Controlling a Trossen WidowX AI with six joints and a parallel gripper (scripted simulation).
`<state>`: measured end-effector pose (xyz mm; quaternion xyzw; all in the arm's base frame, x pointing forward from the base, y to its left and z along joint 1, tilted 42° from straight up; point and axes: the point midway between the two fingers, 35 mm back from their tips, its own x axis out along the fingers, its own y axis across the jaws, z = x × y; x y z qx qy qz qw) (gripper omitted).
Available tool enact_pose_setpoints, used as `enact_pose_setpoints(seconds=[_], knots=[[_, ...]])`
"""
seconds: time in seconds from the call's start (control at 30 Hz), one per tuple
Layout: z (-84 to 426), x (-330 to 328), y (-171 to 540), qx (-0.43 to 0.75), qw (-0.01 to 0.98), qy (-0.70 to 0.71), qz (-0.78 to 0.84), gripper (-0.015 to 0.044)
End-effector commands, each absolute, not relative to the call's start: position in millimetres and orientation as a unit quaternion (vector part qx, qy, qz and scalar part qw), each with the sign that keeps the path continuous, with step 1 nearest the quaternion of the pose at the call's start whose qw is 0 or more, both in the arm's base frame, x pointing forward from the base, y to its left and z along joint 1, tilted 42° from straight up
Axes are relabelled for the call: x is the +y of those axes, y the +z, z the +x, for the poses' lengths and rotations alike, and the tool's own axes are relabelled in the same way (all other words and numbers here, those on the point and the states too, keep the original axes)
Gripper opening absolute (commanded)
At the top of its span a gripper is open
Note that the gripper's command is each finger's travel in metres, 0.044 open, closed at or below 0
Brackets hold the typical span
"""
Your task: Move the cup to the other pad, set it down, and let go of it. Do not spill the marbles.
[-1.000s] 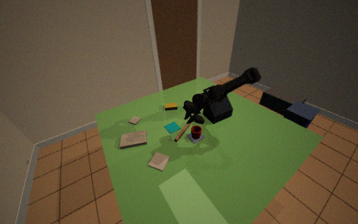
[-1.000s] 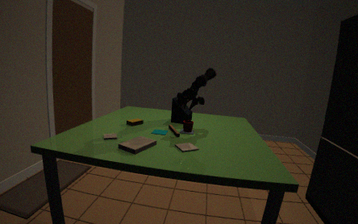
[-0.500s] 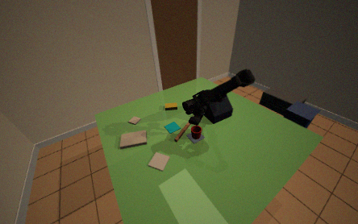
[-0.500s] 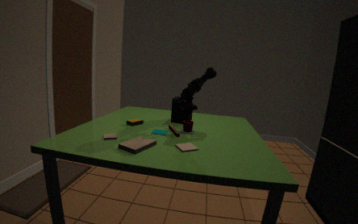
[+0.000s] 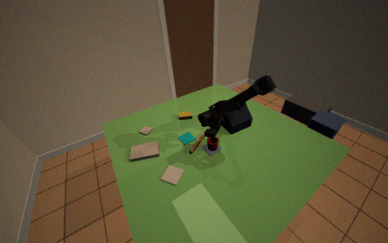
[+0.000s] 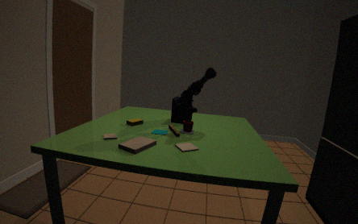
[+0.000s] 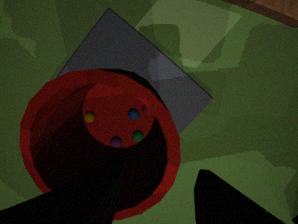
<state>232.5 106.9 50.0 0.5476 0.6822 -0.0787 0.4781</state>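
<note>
Black arm (image 5: 238, 101) (image 6: 196, 87) bends down at the red cup (image 5: 212, 144) (image 6: 188, 126) (image 7: 173, 150), its pincer (image 5: 211, 133) (image 6: 189, 118) (image 7: 160, 173) partly open, gripping nothing, 1 finger (image 7: 85, 200) over the mouth.

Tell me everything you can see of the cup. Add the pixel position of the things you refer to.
The cup (image 5: 212, 144) (image 6: 188, 126) (image 7: 109, 129) is red, round and open-topped, tapering to a narrower base, without a visible handle. Material is unclear. It stands upright on the gray pad (image 5: 218, 149) (image 6: 192, 132) (image 7: 122, 47), with at least four marbles inside: yellow (image 7: 89, 117), blue (image 7: 133, 114), green (image 7: 138, 135), purple (image 7: 116, 141). One gripper finger overlaps its opening in the wrist view; contact is unclear.
</note>
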Motion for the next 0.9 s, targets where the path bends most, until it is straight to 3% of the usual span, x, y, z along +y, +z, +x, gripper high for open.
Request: enact_pose_setpoints(seconds=[0.0,0.87], knots=[[232,110,43,0.684,0.474,-0.084,0.548,0.0148],[231,139,14,0.684,0.472,-0.082,0.549,0.0148]])
